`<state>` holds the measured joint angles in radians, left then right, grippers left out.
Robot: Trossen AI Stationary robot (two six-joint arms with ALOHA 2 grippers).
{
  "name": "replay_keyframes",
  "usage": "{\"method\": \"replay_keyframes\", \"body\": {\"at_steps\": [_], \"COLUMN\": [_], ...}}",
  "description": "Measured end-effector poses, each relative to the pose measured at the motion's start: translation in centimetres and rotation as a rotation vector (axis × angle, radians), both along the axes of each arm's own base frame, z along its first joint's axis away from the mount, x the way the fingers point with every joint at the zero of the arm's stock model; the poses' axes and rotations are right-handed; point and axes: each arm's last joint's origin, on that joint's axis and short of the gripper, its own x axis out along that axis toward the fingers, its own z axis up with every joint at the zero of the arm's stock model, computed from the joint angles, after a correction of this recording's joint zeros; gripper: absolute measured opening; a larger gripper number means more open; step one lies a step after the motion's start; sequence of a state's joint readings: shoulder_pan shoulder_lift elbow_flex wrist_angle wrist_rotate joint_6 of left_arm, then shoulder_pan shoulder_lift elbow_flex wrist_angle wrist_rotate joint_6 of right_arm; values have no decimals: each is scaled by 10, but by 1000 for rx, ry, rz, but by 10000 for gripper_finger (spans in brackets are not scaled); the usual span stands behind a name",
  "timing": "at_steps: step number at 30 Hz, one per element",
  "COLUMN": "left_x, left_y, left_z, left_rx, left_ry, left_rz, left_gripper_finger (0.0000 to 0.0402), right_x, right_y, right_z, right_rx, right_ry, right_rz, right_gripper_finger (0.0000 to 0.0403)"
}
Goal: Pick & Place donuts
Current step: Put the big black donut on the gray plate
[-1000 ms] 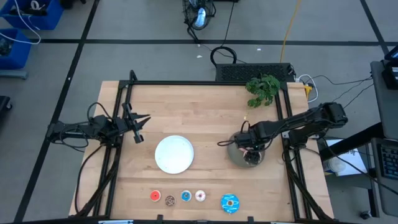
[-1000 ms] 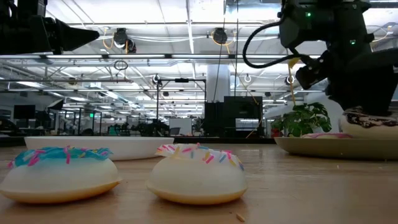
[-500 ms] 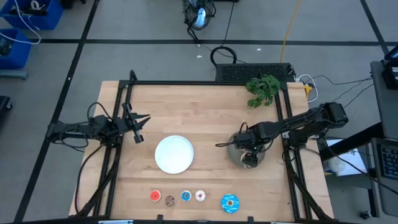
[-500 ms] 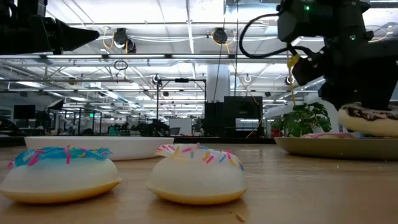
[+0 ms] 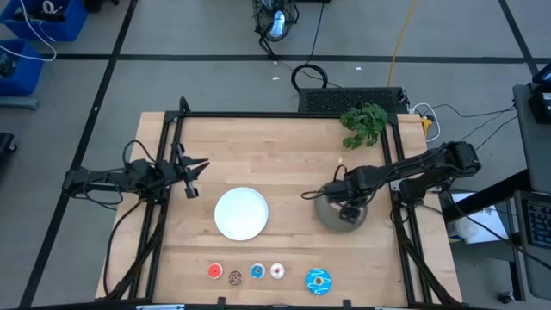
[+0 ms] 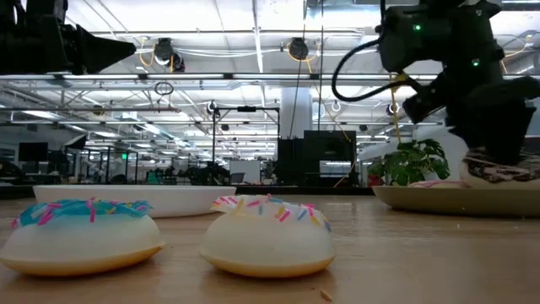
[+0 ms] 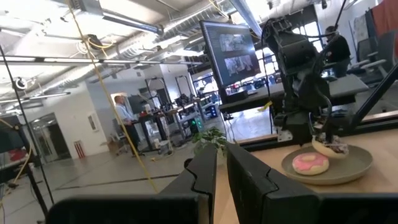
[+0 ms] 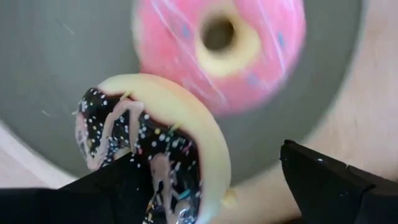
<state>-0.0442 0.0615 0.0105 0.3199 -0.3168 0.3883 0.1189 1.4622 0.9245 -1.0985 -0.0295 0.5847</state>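
From above we see the right gripper (image 5: 349, 209) low over the grey plate (image 5: 325, 215), which lies on the right part of the wooden table (image 5: 284, 146). Its fingers stand wide apart, and between them is the chocolate sprinkled donut (image 8: 152, 152), tilted on its edge above the plate; in the right wrist view one finger (image 8: 109, 186) is against the donut and the other finger (image 8: 329, 180) is clearly apart from it, so we cannot tell if the donut is really held or only leaning. The pink donut (image 8: 221, 50) lies flat on the same grey plate, just beside the chocolate one and partly behind it. In the left wrist view we find both donuts on the grey plate too, the pink donut in front and the chocolate one at the back under the right arm. The left gripper (image 5: 191, 176) waits at the left side of the table, above the wood and apart from every donut, with its fingers nearly together and nothing between them. The white plate (image 5: 241, 213) is near the middle of the table with nothing on it. Along the front edge five donuts lie in a row: the red donut (image 5: 215, 271), the brown donut (image 5: 235, 276), the tiny blue donut (image 5: 257, 272), the white-pink donut (image 5: 277, 272) and the larger blue sprinkled donut (image 5: 318, 280). A green plant (image 5: 364, 123) stands at the far right corner of the table.
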Motion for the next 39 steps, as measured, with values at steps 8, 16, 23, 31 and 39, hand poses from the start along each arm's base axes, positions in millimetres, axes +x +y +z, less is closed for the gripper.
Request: {"method": "replay_keyframes", "body": {"at_steps": [8, 16, 23, 31, 39], "left_x": [0, 1, 1, 1, 1], "left_y": [0, 0, 0, 0, 0], "left_z": [0, -1, -1, 0, 0], "left_rx": [-1, -1, 7, 9, 8], "left_ry": [-1, 6, 11, 6, 7], "left_rz": [0, 0, 2, 2, 3], "left_gripper_finger": [47, 47, 47, 47, 47], "right_x": [-3, 6, 3, -14, 0], "right_y": [7, 20, 17, 9, 12], "right_z": [6, 6, 7, 29, 46], "right_rx": [134, 220, 184, 4, -87], "right_ry": [4, -112, -99, 61, -136], "right_rz": [-89, 9, 1, -18, 107], "right_gripper_finger": [314, 314, 314, 314, 314]}}
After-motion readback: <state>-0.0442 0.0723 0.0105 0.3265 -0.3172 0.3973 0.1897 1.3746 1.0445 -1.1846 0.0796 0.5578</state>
